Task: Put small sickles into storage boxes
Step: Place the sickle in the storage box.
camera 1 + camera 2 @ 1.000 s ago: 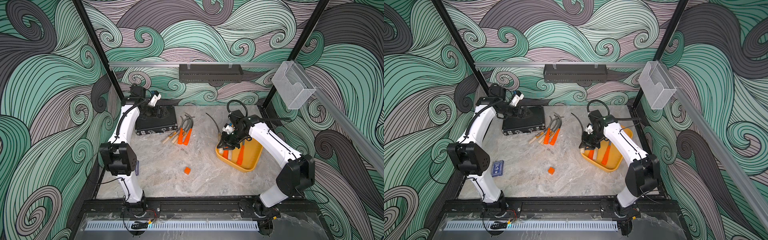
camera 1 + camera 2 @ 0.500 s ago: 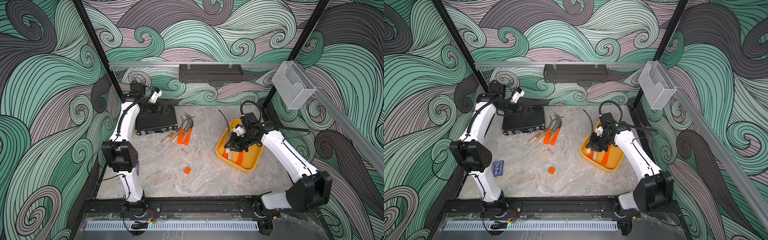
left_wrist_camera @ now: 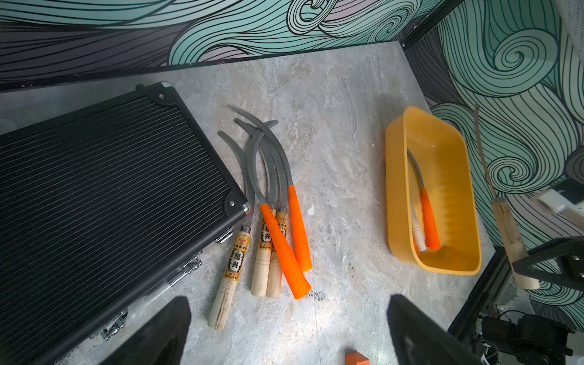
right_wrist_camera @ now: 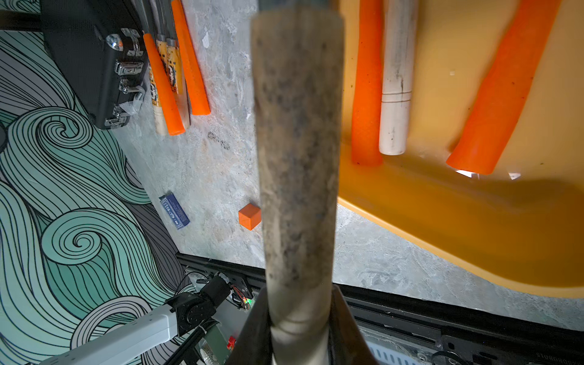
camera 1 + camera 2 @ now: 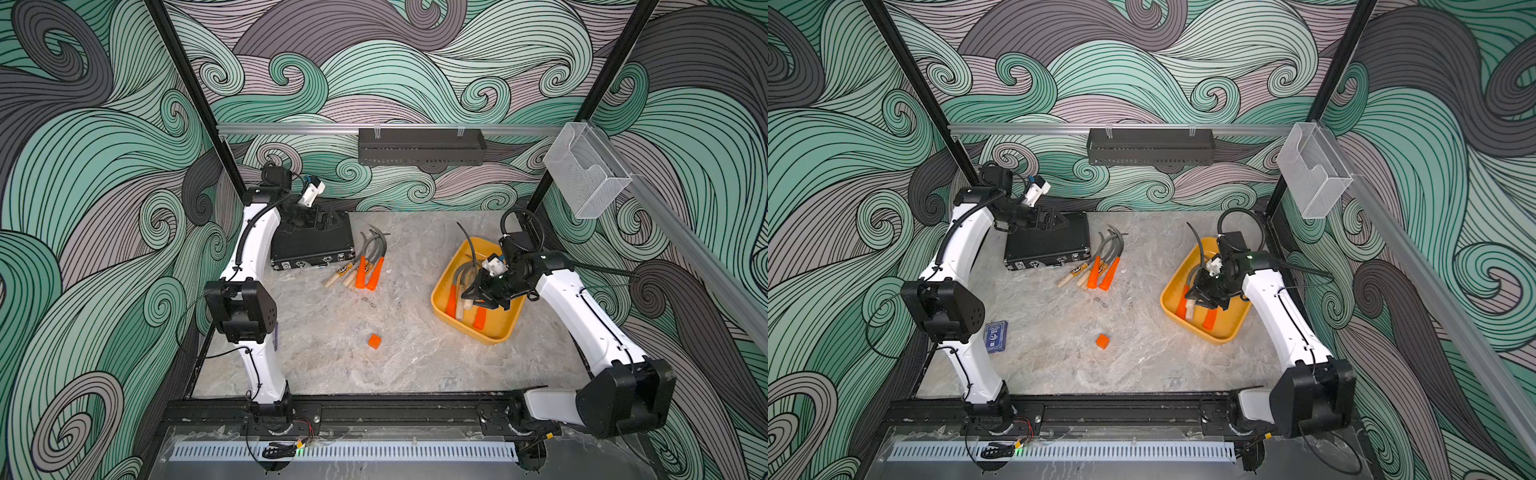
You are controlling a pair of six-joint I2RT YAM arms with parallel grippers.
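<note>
A pale-handled sickle (image 4: 297, 142) is clamped by its handle in the right gripper (image 5: 478, 293) and is held above the yellow tray (image 5: 496, 334), in which three sickles (image 4: 395, 94) (two orange-handled, one pale) are already laid side by side. Five sickles (image 3: 275, 221) are bundled on the table (image 5: 415, 365), just beside the black case (image 5: 311, 245), over which the left gripper (image 3: 289, 319) is held with its jaws spread wide.

A: Task item quantities?
B: orange-handled sickle (image 3: 284, 249), four; wooden-handled sickle (image 3: 230, 275), five; yellow tray (image 3: 392, 189), one.
A: Other items?
B: black case (image 3: 94, 189), one; orange cube (image 5: 374, 341), one; blue card (image 5: 995, 336), one.
</note>
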